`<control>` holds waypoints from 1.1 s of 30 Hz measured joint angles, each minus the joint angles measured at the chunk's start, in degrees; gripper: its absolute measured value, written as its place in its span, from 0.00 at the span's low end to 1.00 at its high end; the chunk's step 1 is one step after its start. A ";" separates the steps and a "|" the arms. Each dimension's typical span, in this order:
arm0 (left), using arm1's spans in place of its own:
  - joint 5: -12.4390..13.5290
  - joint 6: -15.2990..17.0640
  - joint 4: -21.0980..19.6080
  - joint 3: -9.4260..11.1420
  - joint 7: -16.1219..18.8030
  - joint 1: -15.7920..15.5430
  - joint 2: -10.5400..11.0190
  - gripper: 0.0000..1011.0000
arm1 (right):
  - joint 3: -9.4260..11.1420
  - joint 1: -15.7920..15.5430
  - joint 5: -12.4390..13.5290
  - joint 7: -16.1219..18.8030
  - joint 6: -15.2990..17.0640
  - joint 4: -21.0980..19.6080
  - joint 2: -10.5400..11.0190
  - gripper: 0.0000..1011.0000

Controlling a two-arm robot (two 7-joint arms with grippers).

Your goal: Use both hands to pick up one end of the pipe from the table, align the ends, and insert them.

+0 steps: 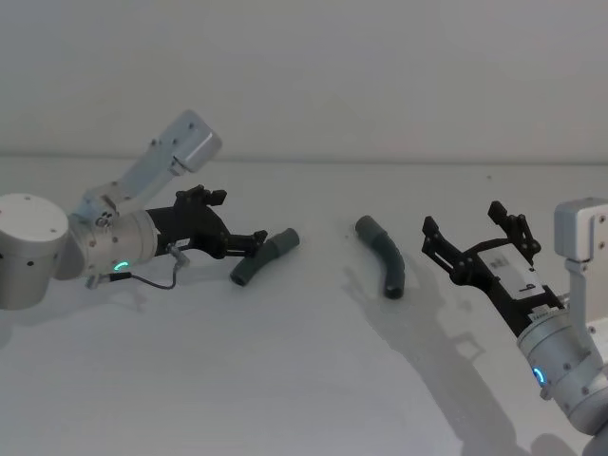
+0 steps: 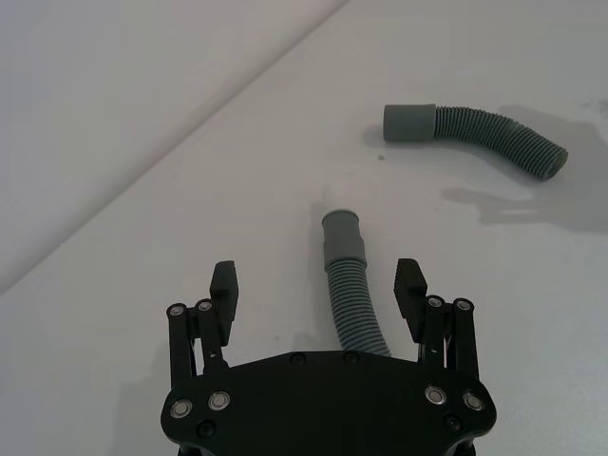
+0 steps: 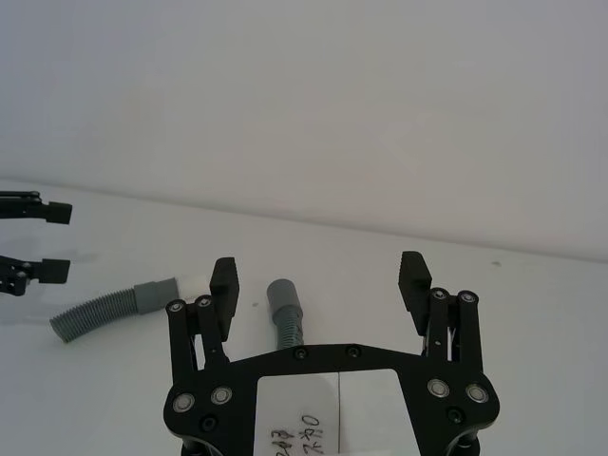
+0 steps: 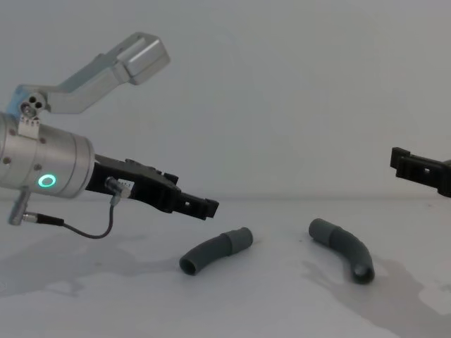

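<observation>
Though splayed wide, left gripper (image 2: 316, 285) astride one pipe piece (image 2: 349, 302), right gripper (image 1: 463, 218) apart.

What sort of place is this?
Probably a robotics test bench: a plain white matte table against a bare white wall, two short curved grey ribbed hose pieces, the left black plastic claw open above one, the right claw open nearby.

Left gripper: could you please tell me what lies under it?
The left pipe piece lies on the table below the open left gripper, grey cuff pointing away. Its other, ribbed end is covered by the gripper's body.
</observation>
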 joint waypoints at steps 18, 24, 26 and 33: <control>0.24 2.19 6.07 2.35 -2.45 -4.08 -3.29 0.99 | 0.00 0.00 0.00 0.00 0.00 0.00 0.00 0.99; 0.64 2.98 7.48 3.22 -2.94 -5.16 -4.15 0.99 | 0.00 0.00 0.00 0.00 0.00 0.00 0.00 0.99; 0.86 3.27 7.89 3.55 -3.13 -5.50 -4.38 0.99 | 0.00 0.00 0.00 0.00 0.00 0.00 0.00 0.99; 1.51 4.26 9.08 4.24 -3.50 -6.44 -5.02 0.99 | 0.00 0.00 0.00 0.00 0.00 0.00 0.00 0.99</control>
